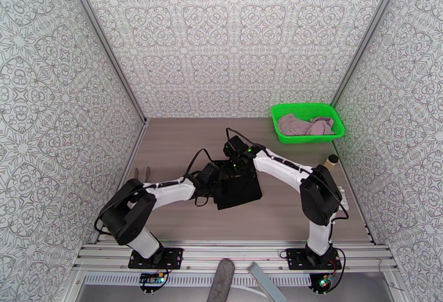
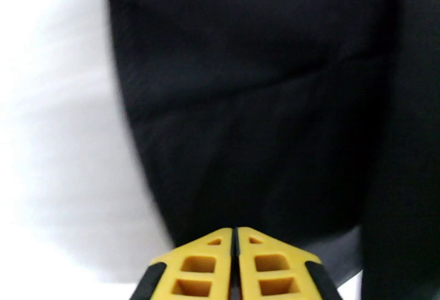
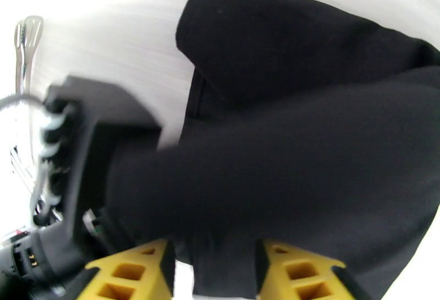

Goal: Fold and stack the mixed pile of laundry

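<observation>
The black garment [image 1: 238, 189] lies at frame centre, the right arm over its upper part, the left arm at its left side. The left gripper [image 2: 235, 235] pinches closed on the black cloth; the right gripper [image 3: 214, 251] is open. The pink garment [image 1: 305, 125] sits in the green basket [image 1: 338, 129]. Folding well likely means moving both edges evenly.

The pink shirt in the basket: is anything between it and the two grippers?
Nothing visible blocks the way. The pink shirt lies in the green basket at the far right; only bare table separates it from both grippers, which are at the black garment mid-table.
</observation>
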`<act>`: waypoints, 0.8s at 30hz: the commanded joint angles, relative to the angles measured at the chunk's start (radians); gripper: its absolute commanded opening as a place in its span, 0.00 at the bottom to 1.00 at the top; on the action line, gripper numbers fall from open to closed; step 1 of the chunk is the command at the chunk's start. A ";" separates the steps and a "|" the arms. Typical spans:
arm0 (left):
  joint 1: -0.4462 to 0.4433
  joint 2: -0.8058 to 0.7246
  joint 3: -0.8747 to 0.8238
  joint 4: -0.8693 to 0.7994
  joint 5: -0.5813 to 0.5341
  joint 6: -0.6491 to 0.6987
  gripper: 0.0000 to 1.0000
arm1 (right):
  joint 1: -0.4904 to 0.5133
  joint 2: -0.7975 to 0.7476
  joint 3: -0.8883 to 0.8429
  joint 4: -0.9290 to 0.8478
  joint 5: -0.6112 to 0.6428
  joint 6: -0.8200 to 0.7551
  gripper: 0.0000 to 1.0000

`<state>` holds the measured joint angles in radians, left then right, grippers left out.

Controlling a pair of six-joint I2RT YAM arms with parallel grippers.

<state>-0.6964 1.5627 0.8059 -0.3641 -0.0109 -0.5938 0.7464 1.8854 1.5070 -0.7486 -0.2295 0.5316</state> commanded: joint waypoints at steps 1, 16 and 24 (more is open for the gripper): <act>-0.016 -0.134 0.090 -0.227 -0.103 0.061 0.15 | 0.008 -0.079 0.020 -0.007 -0.013 -0.017 0.48; -0.019 -0.430 0.197 -0.458 -0.165 0.063 0.34 | -0.017 -0.036 -0.147 0.046 0.088 -0.040 0.01; -0.034 -0.409 0.164 -0.406 -0.143 0.024 0.34 | 0.049 0.111 -0.199 0.172 0.001 -0.010 0.00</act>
<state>-0.7181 1.1416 0.9821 -0.7818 -0.1608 -0.5465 0.7609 1.9633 1.3125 -0.6476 -0.1810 0.5018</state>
